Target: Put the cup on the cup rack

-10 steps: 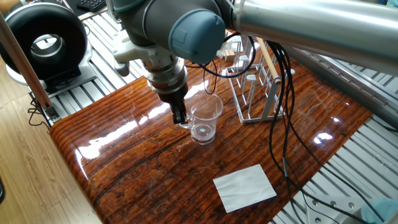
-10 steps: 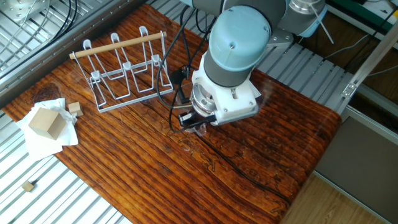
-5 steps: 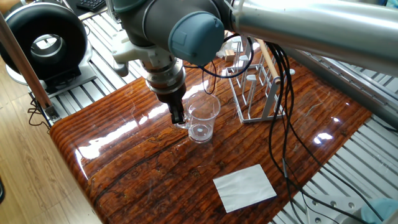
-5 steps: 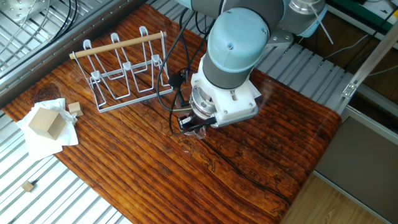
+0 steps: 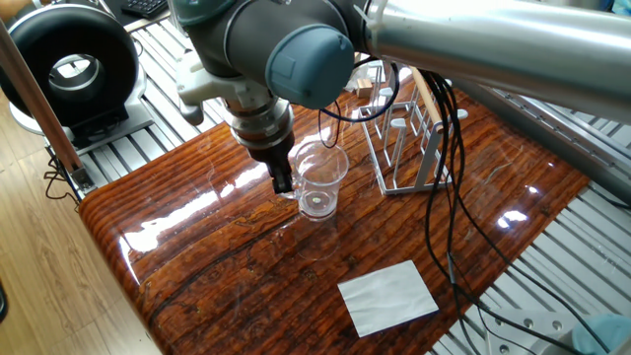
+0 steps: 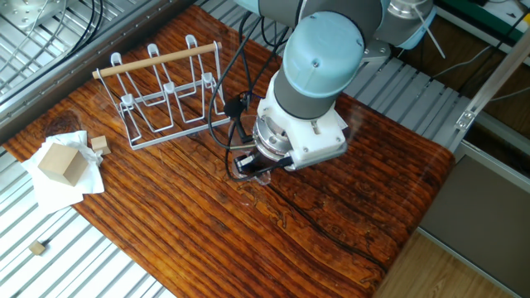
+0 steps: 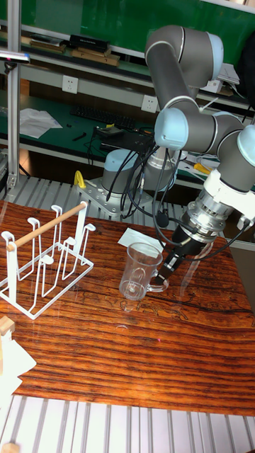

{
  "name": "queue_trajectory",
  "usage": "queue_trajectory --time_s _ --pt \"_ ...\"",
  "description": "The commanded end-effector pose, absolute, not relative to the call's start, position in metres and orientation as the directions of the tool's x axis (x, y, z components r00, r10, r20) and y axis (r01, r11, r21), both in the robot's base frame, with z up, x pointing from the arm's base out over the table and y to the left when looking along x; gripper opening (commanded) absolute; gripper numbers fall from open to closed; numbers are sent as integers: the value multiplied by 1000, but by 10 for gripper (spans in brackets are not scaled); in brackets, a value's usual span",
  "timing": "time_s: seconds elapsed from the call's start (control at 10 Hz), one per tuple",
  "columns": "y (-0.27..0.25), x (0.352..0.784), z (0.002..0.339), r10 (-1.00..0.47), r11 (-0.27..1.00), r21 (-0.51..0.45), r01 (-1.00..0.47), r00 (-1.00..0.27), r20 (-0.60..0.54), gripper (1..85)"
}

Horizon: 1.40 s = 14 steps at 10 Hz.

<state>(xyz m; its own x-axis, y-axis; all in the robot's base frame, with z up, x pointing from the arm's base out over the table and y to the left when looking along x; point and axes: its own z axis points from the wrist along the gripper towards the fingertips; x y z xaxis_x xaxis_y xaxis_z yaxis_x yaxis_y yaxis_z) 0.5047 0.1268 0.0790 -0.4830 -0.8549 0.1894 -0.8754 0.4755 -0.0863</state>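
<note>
The cup point(image 5: 320, 183) is a clear mug held by its handle above the middle of the wooden table. My gripper point(image 5: 283, 183) is shut on its left side, fingers pointing down. In the tall fixed view the gripper point(image 7: 168, 274) holds the cup point(image 7: 139, 271) at its right edge, with the base just above the tabletop. From the other fixed view the arm hides most of the cup point(image 6: 262, 175) under the gripper point(image 6: 245, 164). The cup rack point(image 5: 424, 96) stands behind and to the right of the cup, with nothing on its pegs. It also shows as the cup rack point(image 6: 157, 60) and the cup rack point(image 7: 46, 228).
A white paper sheet point(image 5: 387, 296) lies near the table's front edge. A wooden block point(image 6: 60, 161) on crumpled paper and a small cube point(image 6: 99, 143) sit beside the rack's far end. Black cables point(image 5: 444, 197) hang from the arm past the rack. A black round device point(image 5: 69, 59) stands off the table.
The gripper has stayed nearly in place with the cup in it. The rack has not moved.
</note>
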Motion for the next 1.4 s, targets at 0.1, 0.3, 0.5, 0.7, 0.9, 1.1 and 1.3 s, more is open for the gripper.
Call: queue_trajectory --time_s 0.1,0.3,0.5,0.7,0.9,1.1,1.3 --pt "131 506 79 -866 465 -75 -882 -471 170 243" --pt "133 505 78 -870 459 -69 -886 -464 165 290" --pt "135 505 77 -875 455 -63 -889 -458 158 363" --pt "137 505 77 -879 449 -56 -892 -452 151 410" --pt "138 505 77 -880 449 -52 -892 -452 144 427" --pt "137 505 82 -879 451 -50 -891 -453 149 443" --pt "139 504 88 -876 456 -43 -889 -457 153 453"
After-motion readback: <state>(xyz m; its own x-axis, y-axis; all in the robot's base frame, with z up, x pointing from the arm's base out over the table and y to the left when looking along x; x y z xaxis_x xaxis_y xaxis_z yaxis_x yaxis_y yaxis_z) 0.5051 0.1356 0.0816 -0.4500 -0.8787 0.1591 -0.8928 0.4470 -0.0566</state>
